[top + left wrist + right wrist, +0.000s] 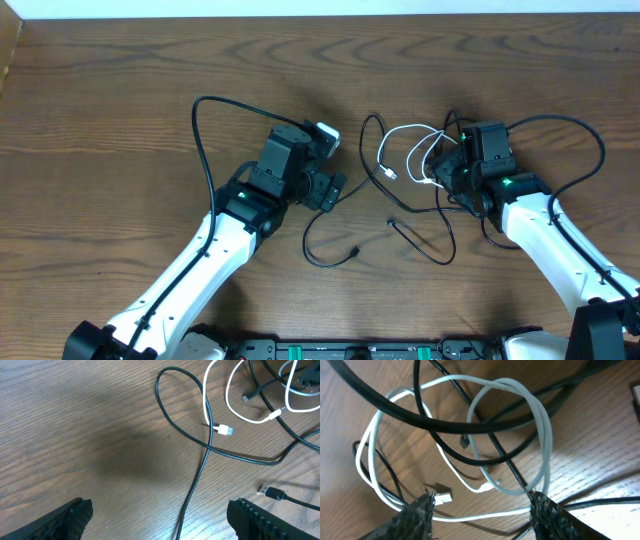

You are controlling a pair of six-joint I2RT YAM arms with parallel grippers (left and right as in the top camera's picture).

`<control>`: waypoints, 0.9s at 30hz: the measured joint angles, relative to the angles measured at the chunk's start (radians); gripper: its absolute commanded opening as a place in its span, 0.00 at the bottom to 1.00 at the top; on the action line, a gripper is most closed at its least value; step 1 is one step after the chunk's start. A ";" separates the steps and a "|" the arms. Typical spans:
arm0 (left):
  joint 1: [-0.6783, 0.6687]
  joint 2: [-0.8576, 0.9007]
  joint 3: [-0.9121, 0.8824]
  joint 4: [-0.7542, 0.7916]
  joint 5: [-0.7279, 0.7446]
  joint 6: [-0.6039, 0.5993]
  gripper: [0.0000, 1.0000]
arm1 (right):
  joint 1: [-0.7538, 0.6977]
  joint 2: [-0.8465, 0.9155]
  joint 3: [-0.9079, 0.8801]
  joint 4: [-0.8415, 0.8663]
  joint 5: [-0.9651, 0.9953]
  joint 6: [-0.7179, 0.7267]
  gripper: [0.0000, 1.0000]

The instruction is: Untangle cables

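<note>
Seen from overhead, the cables (410, 158) lie tangled on the wooden table (120, 100), at about 3 o'clock from the left gripper (160, 507). Its jaws stand wide apart and hold nothing, with one black cable (190, 499) running across the wood between them. The right gripper (480, 507) hangs over the 3 o'clock edge of the tangle, its jaws partly open, with loops of the white cable (544, 435) lying between the fingers (420, 515), unpinched.
</note>
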 measured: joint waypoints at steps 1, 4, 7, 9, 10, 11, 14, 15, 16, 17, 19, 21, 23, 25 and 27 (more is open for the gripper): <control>0.000 0.000 0.000 0.000 0.000 0.000 0.91 | 0.000 0.000 0.000 -0.005 0.000 0.000 0.60; 0.000 0.000 0.000 0.000 0.000 0.000 0.91 | 0.000 0.000 0.000 -0.029 0.014 0.000 0.61; 0.000 0.000 0.000 0.000 0.000 0.000 0.91 | 0.000 0.000 0.000 -0.042 0.057 0.000 0.61; 0.000 0.000 0.000 0.000 0.000 0.000 0.91 | 0.000 0.000 0.000 -0.041 0.085 0.000 0.61; 0.000 0.000 0.000 0.000 0.000 0.000 0.91 | 0.000 0.000 0.000 -0.038 0.096 0.000 0.61; 0.000 0.000 0.000 0.000 0.000 0.000 0.91 | 0.000 0.000 0.000 -0.033 0.107 0.000 0.61; 0.000 0.000 0.000 0.000 0.000 0.000 0.91 | 0.000 0.000 0.000 -0.017 0.125 0.000 0.61; 0.000 0.000 0.000 0.000 0.000 0.000 0.91 | 0.000 0.000 0.000 -0.016 0.127 0.000 0.61; 0.000 0.000 0.000 0.000 0.000 0.000 0.91 | 0.000 0.000 0.000 -0.016 0.130 0.000 0.60; 0.000 0.000 0.000 0.000 0.000 0.000 0.91 | 0.000 0.000 0.000 -0.015 0.132 0.000 0.59; 0.000 0.000 0.000 0.000 0.000 0.000 0.91 | 0.000 0.000 0.000 -0.016 0.137 0.000 0.52; 0.000 0.000 0.000 0.000 0.000 0.000 0.91 | 0.000 0.000 0.000 -0.016 0.142 0.003 0.41; 0.000 0.000 0.000 0.000 0.000 0.000 0.91 | 0.000 0.000 0.000 -0.017 0.147 0.000 0.28; 0.000 0.000 0.000 0.000 0.000 0.000 0.91 | 0.000 0.000 0.000 -0.018 0.156 -0.005 0.20; 0.000 0.000 0.000 0.000 0.000 0.000 0.91 | 0.000 0.000 0.000 -0.018 0.167 -0.011 0.13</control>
